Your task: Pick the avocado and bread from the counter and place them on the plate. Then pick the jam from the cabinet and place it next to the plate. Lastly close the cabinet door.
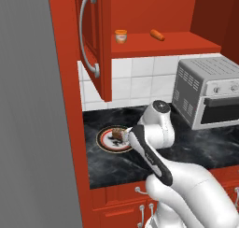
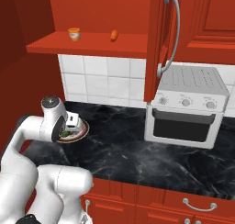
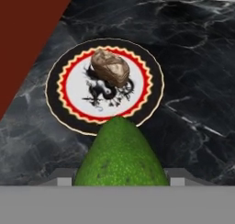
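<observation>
- The avocado [image 3: 120, 154] sits nearest the lens in the hand view, a green pebbled dome rising between the finger tips; the gripper [image 3: 120, 179] is clamped on it, jaws part-closed against its sides, above the near rim of the plate.
- The counter [image 1: 200, 143], black marble with pale veins, carries the plate at its left end and the toaster oven [image 1: 210, 91] at the back right.
- The cabinet [image 1: 154, 40] stands open above: its door [image 1: 95, 40] is swung out over the plate's side of the worktop, handle facing away from the arm.
- The plate [image 3: 69, 87] lies flat, red-orange ring and dark motif showing.
- The bread [image 3: 110, 68] already rests on the plate, on the far half of the white centre, leaving the near half free.
- The jam [image 1: 121, 36] waits on the cabinet shelf, well apart from the orange carrot-like item [image 1: 157, 34].
- Risks, as I judge them:
  - A round fruit let go over the sloping rim could roll off onto the marble; the drop wants the bare centre.
  - Lowering too far forward could nudge the bread off its spot.
  - Reaching for the jar later, the arm could knock the open door, which hangs close above the plate.
</observation>
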